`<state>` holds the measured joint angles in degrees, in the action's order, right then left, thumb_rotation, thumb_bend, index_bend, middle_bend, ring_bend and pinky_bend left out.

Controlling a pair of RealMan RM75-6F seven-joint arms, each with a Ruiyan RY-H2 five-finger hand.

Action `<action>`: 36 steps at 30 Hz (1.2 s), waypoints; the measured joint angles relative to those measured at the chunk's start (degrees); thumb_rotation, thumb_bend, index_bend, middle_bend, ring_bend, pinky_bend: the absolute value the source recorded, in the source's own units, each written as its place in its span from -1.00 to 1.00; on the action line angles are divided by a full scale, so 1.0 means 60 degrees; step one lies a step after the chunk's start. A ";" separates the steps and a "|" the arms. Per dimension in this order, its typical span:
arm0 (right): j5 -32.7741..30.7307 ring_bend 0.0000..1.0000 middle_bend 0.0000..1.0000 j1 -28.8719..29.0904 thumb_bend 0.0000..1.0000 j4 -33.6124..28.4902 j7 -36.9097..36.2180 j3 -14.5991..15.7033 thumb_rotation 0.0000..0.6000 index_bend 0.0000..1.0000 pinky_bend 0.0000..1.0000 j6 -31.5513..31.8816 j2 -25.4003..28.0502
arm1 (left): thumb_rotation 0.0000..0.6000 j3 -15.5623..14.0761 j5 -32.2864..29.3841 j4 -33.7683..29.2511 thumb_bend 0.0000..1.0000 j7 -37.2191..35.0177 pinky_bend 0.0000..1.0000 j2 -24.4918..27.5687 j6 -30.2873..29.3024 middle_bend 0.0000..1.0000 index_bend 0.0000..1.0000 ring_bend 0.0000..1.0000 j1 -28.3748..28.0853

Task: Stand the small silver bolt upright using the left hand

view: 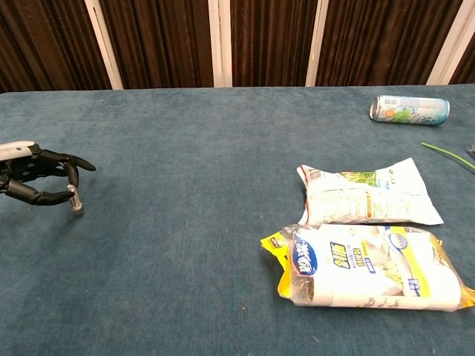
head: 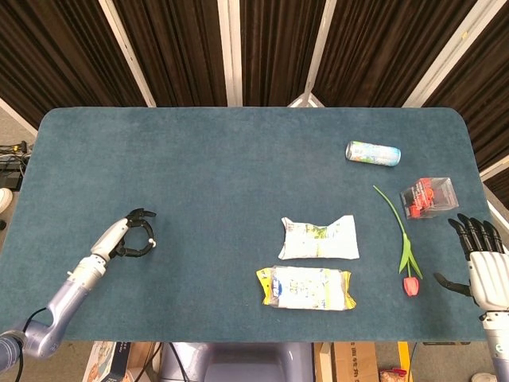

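Small silver bolt [view: 74, 199] is held just above the far left of the blue felt desk [view: 185, 245], pinched at its top between fingertips of the black left hand [view: 33, 182]. Being stiff, light, slick metal, it probably tips easily; holding the head seems wise. Rightward, the packets' print is too small to read. The right hand [head: 481, 259] rests spread, empty.

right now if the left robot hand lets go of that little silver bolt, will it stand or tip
The silver bolt looks small, rigid metal, so probably light but stiff. If stood on end on the soft blue table cover, it would likely tip at a slight nudge. The left robot hand pinches its top; smooth metal may slip.
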<state>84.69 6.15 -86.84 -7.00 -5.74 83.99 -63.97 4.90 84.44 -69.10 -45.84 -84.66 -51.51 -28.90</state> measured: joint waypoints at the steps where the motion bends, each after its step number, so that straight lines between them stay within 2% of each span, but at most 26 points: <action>1: 0.0001 -0.86 -0.81 -0.0002 -0.79 0.0004 -0.0006 0.0001 1.00 -0.74 -1.00 0.0004 0.0000 | 1.00 -0.0063 0.0081 0.0051 0.05 -0.0122 -1.00 0.0007 -0.0022 -0.69 0.14 -1.00 -0.0017; 13: -0.0010 -0.86 -0.81 -0.0003 -0.79 -0.0005 -0.0009 -0.0011 1.00 -0.74 -1.00 0.0023 -0.0024 | 1.00 -0.0623 0.0749 0.0462 -0.07 -0.0816 -1.00 0.0176 -0.0269 -0.76 0.06 -1.00 -0.0228; 21: -0.0034 -0.86 -0.81 -0.0008 -0.79 -0.0005 -0.0046 -0.0032 1.00 -0.74 -1.00 0.0041 -0.0025 | 1.00 -0.0844 0.0848 0.0572 -0.10 -0.0702 -1.00 0.0275 -0.0341 -0.79 0.03 -1.00 -0.0317; 24: -0.0047 -0.86 -0.81 -0.0016 -0.79 -0.0006 -0.0037 -0.0045 1.00 -0.74 -1.00 0.0066 -0.0034 | 1.00 -0.0916 0.0875 0.0516 -0.12 -0.0704 -1.00 0.0357 -0.0342 -0.82 -0.05 -1.00 -0.0359; 30: -0.0066 -0.86 -0.81 -0.0035 -0.79 -0.0044 -0.0015 -0.0052 1.00 -0.74 -1.00 0.0091 -0.0019 | 1.00 -0.0987 0.1046 0.0041 -0.16 -0.0552 -1.00 0.0761 -0.0704 -0.86 -0.28 -1.00 -0.0377; 36: -0.0075 -0.86 -0.81 -0.0058 -0.79 -0.0080 0.0034 -0.0066 1.00 -0.74 -1.00 0.0143 -0.0017 | 1.00 -0.0884 0.1103 -0.1036 -0.16 0.0877 -1.00 0.1437 -0.1738 -0.86 -0.34 -1.00 -0.0081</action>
<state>84.24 5.80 -87.32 -6.80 -6.14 84.84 -64.07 -0.41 91.05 -75.31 -40.58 -76.04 -61.94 -29.39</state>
